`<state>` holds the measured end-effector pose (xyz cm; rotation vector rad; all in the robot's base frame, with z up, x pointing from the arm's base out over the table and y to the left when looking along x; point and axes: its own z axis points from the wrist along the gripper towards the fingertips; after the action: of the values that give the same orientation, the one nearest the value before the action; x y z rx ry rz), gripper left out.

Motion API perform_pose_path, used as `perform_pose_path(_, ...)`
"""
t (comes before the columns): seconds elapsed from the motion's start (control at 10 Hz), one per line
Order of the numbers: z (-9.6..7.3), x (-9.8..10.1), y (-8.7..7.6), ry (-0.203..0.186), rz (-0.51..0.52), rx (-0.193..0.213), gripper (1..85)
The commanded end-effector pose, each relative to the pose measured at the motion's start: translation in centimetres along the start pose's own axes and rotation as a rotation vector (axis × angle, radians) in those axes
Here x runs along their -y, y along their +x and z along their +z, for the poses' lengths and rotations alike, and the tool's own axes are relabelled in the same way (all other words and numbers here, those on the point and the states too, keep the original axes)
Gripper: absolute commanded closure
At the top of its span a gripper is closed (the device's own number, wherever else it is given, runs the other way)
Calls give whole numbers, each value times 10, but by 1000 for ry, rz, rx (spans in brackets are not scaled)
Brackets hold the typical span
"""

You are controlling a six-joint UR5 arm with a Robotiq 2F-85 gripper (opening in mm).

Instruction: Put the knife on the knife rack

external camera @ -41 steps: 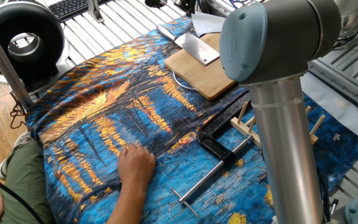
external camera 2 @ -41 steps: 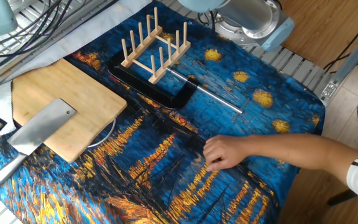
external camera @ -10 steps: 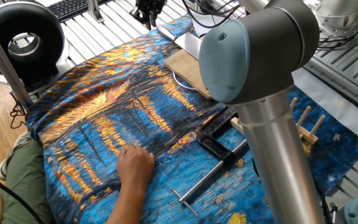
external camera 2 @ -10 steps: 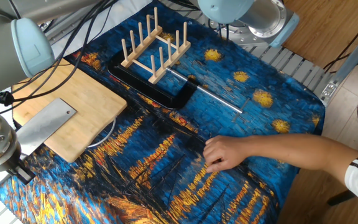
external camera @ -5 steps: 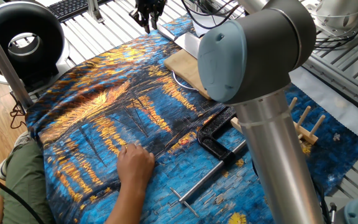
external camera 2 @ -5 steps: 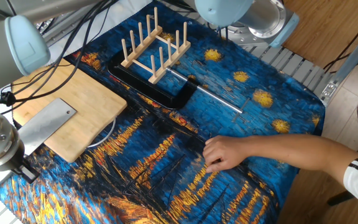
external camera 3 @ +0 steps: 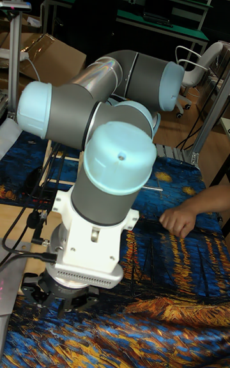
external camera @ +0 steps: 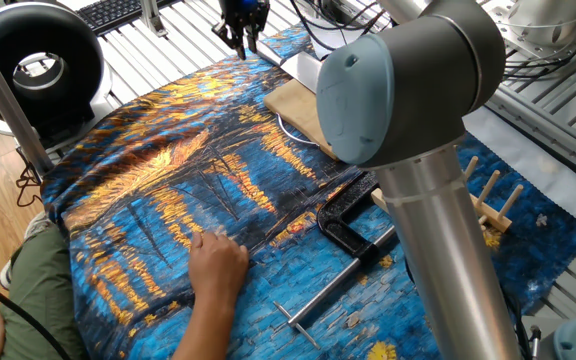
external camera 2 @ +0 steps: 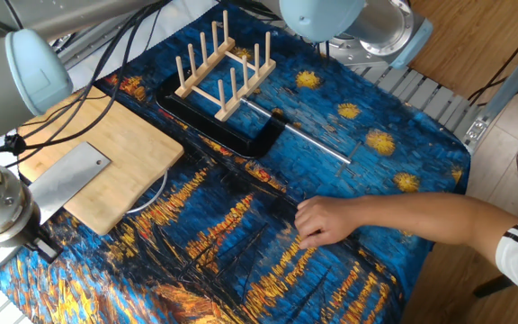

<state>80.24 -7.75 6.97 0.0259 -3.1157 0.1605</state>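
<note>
My gripper (external camera: 240, 36) hangs over the knife (external camera 2: 57, 186) handle at the cutting board (external camera 2: 129, 148); jaws open, I judge. A shallow pinch could let the slick steel slip.

The knife (external camera 2: 68, 178) lies flat, its broad rectangular silver-grey blade resting on a wooden board near one corner of the desk, with a small hole at one blade corner. Its handle end runs off toward the desk edge, showing past my wrist. The knife rack (external camera 2: 224, 67) stands upright well apart, near the opposite edge: light bare wood, two rows of round pegs on parallel rails.
</note>
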Motion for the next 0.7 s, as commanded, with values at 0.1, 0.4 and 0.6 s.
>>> perform_pose_path(0.1, 16, 16, 7, 10, -17, 14, 540)
perform_pose_path(0.4, 30, 27, 12, 29, -23, 30, 537)
perform_pose_path(0.6, 40, 29, 15, 29, -22, 42, 530)
